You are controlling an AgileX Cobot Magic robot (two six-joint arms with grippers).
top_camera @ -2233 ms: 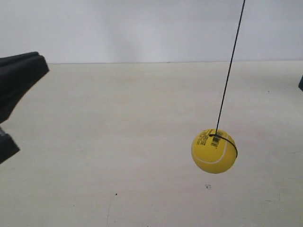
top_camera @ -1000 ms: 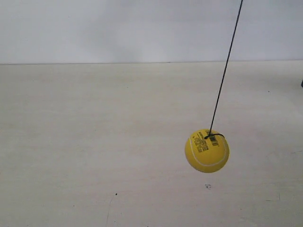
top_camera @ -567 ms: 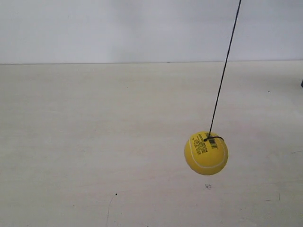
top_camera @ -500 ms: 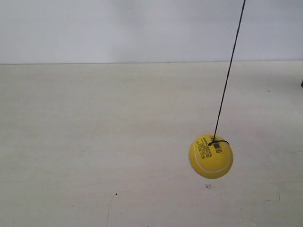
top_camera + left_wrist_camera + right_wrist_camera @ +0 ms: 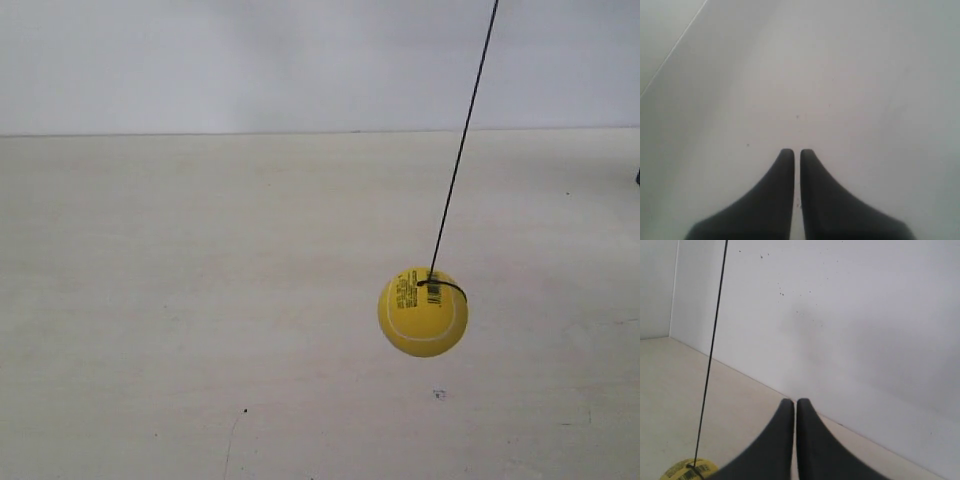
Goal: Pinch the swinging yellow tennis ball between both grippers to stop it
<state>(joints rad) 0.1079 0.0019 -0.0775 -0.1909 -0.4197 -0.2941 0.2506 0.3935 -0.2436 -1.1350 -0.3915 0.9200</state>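
A pale, faintly grained table (image 5: 200, 300) fills most of the exterior view and meets a plain white wall (image 5: 250, 60) along a straight line behind it. In the left wrist view the left gripper (image 5: 797, 151) points out over a bare pale surface, its two black tapered fingers (image 5: 782, 190) drawn together with only a hairline slit between them, closed on themselves. In the right wrist view the right gripper (image 5: 795, 401) is in the same state, the fingers (image 5: 812, 440) pressed nearly flush, aimed toward the line where the table meets the wall. The yellow tennis ball (image 5: 423, 312) hangs in the right half of the exterior view, in front of the table surface, with its white seam curving across the lower face and small black print and a barcode near the top. The right wrist view catches only the ball's top, near the flared base of one finger and well apart from the fingertips. The thin black string (image 5: 462, 145) runs taut and slanted from the ball up out of the picture. A few tiny dark specks (image 5: 245, 410) mark the table. A dark sliver (image 5: 636, 177) sits at the exterior view's right edge, too small to identify.
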